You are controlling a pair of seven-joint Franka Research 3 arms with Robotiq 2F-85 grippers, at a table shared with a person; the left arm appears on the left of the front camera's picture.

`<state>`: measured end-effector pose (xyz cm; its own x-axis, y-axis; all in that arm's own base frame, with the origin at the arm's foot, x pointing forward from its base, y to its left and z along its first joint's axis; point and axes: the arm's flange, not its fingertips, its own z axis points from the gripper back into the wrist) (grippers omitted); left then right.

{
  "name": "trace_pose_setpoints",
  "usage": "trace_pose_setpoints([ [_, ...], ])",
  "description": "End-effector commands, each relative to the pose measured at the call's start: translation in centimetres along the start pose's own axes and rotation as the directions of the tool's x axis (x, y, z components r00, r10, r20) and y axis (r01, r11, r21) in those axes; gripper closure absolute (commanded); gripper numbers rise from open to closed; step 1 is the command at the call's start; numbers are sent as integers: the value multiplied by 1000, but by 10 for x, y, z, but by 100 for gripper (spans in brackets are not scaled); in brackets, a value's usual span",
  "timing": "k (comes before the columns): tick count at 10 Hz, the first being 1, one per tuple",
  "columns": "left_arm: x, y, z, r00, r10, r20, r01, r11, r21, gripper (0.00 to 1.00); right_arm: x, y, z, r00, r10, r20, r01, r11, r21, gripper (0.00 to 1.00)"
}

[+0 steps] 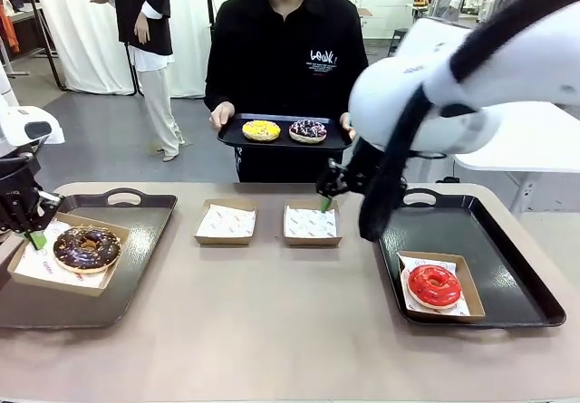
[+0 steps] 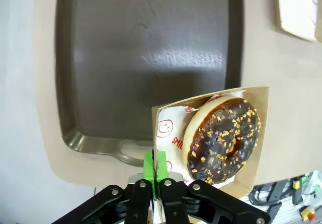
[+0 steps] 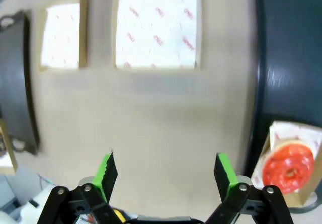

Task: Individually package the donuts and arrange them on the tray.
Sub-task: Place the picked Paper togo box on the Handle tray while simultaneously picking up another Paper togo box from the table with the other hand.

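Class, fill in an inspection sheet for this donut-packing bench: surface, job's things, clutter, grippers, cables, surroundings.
Surface: beige table bearing two dark plastic trays, left and right.
Job's things: chocolate donut with nut bits in a cardboard box at the left tray; glossy red donut boxed on the right tray; yellow donut and sprinkled dark donut on a small black tray held by the person in black top; two empty paper-lined cardboard boxes mid-table.
Clutter: nothing seen.
Grippers: left gripper, fingers shut on that cardboard box; right gripper open above the table.
Cables: black cable along the right arm.
Surroundings: that person stands opposite; a clothed mannequin stands farther back.
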<state>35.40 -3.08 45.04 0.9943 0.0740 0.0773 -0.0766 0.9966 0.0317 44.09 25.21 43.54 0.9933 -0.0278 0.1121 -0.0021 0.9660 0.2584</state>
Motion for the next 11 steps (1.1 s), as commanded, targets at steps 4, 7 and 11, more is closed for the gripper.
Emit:
trace_pose_setpoints([
  [4,15,4,-36,1000,23,-17,-21,995,101,99,104,33,3,994,-111,-25,108,990,-87,0],
  [7,14,2,-34,999,10,-41,-7,997,72,99,101,28,-8,997,-74,-33,66,975,-211,0],
  [11,14,2,-34,999,10,-41,-7,997,72,99,105,19,-2,996,-82,-38,78,992,-101,0],
])
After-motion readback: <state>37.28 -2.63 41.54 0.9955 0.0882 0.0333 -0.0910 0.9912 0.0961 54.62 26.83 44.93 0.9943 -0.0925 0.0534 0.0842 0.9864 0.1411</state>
